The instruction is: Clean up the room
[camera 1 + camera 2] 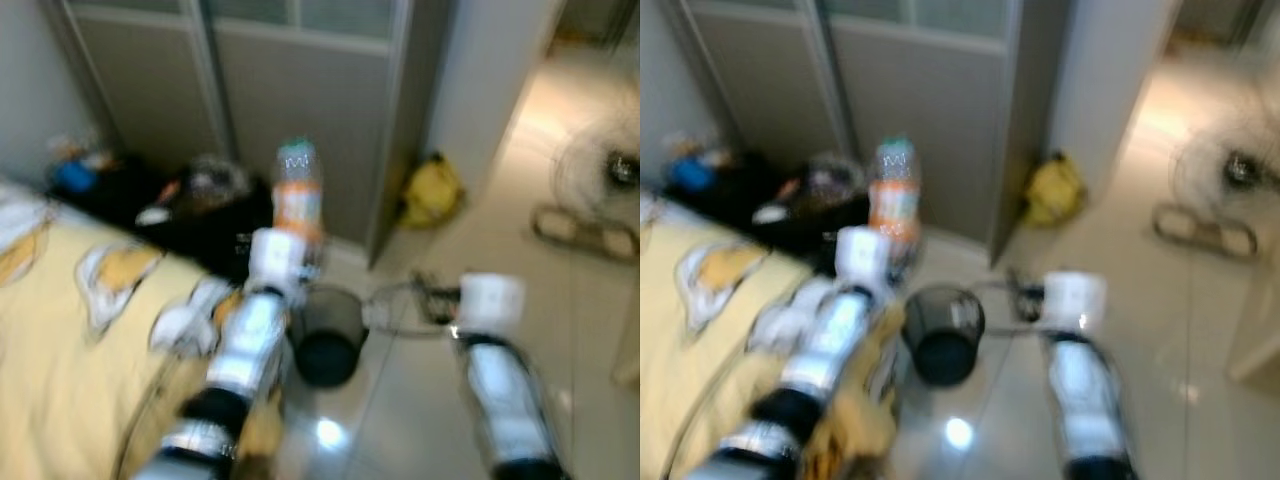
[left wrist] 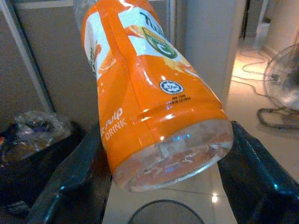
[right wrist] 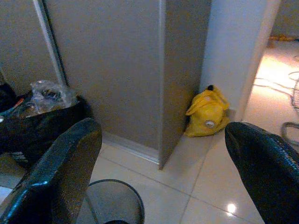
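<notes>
The left hand [image 2: 163,182] squeezes an orange drink bottle [image 2: 149,88] between its two black fingers and holds it up above the black wire bin [image 1: 326,335] on the floor. The right hand [image 3: 163,172] is wide open, holding nothing.

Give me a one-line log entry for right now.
left gripper: shut on orange drink bottle, held up | right gripper: open, empty | black waste bin: on floor ahead, between arms | head views blurred
</notes>
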Robot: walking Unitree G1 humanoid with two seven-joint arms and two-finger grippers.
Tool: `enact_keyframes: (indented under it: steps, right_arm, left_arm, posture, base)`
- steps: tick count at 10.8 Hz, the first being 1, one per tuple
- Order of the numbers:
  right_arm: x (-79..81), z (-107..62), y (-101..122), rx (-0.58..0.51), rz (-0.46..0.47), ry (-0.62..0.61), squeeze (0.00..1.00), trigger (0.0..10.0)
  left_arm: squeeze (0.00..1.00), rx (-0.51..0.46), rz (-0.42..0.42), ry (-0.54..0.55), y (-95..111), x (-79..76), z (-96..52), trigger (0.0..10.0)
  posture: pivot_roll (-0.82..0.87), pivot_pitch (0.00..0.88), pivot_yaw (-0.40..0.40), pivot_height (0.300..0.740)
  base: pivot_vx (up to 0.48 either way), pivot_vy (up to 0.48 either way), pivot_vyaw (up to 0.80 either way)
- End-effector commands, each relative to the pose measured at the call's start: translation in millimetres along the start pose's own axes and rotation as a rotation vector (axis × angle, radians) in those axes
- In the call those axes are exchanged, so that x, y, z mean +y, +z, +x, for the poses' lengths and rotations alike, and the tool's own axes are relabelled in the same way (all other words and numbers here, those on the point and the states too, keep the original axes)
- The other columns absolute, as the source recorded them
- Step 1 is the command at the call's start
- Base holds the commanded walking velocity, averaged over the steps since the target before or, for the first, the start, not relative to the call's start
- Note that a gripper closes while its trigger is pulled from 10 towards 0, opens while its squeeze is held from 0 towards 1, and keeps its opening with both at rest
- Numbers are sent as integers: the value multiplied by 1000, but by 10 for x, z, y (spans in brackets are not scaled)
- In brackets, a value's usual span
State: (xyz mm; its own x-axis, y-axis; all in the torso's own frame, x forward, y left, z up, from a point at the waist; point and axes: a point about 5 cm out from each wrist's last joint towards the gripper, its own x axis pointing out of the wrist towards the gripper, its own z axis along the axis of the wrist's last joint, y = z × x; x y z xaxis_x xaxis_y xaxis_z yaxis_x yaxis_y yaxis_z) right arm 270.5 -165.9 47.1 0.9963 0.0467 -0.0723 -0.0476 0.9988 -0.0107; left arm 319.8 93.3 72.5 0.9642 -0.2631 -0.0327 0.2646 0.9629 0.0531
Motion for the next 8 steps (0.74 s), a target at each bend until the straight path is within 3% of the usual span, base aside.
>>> enact_keyframes:
  steps: [1,4,6,8]
  right_arm:
    - [-89,11,24,-6,-18,-17,0,10000]
    - [-58,-11,-3,9,-14,-17,0,10000]
    - [-17,-63,-64,40,-9,-2,0,10000]
    - [6,-148,-151,84,-13,14,0,10000]
  left_arm:
    - [0,-34,6,-49,99,-127,68,10000]
    - [0,-25,5,-64,84,-155,70,10000]
    - [0,34,53,-83,6,-190,89,10000]
    - [0,117,87,-106,-73,-257,144,10000]
  posture:
    - [-90,0,61,740]
    - [-104,0,75,740]
    - [-111,0,78,740]
    - [-129,0,87,740]
  base:
    - [480,0,0]
    - [480,0,0]
    - [480,0,0]
    - [0,0,0]
